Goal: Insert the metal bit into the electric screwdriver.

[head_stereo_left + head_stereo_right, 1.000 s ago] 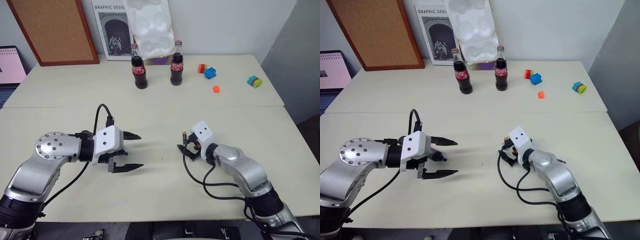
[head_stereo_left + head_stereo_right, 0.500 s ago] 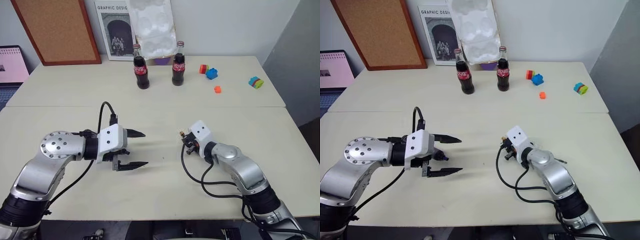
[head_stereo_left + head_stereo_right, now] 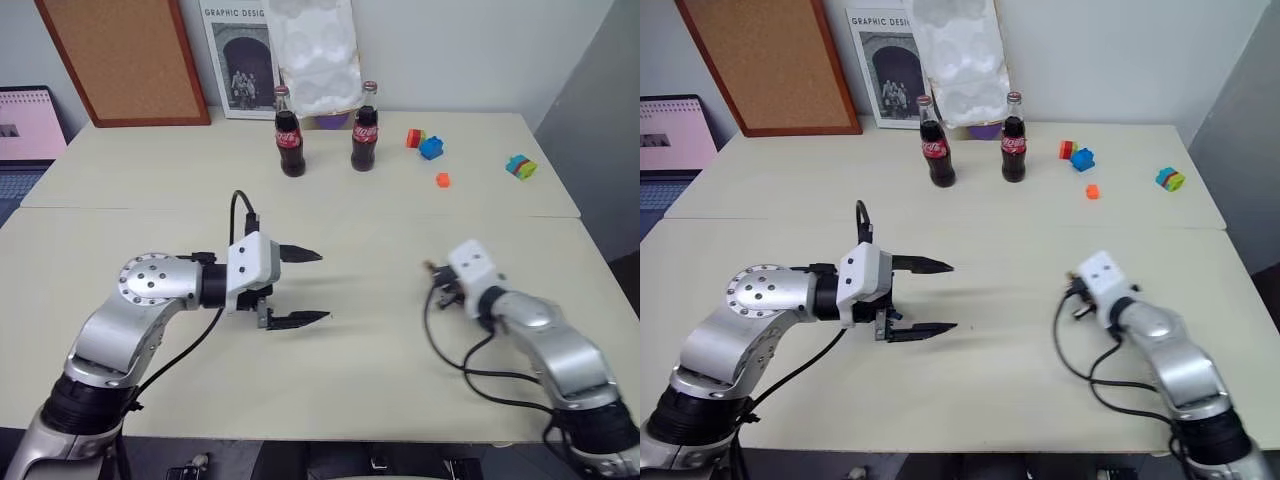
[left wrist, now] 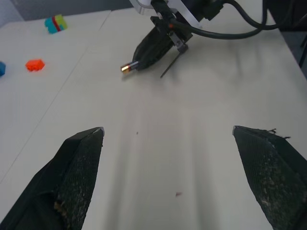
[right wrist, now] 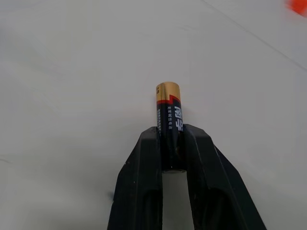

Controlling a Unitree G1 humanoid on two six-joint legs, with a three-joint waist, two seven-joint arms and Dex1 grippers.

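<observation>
**Right gripper pinching a battery; left gripper spread and empty**

- Left gripper: above the table, about mid-table, pointing toward the right arm. Fingers wide apart, nothing between them.
- Right gripper: low over the table on the right side, well apart from the left one. Fingers pressed onto a black-and-gold battery. The gold end sticks out past the fingertips, and the battery lies along the fingers.
- Left wrist view: a thin, straight, dark rod lies on the table, partly hidden behind the right gripper, just beside the battery. Cannot tell whether this is the bit.
- Far side of the table: two cola bottles upright, side by side but apart. Coloured blocks lie to their right, with one small orange block nearer the robot and a striped one further right.
- Against the back wall: a cork board and a poster.
</observation>
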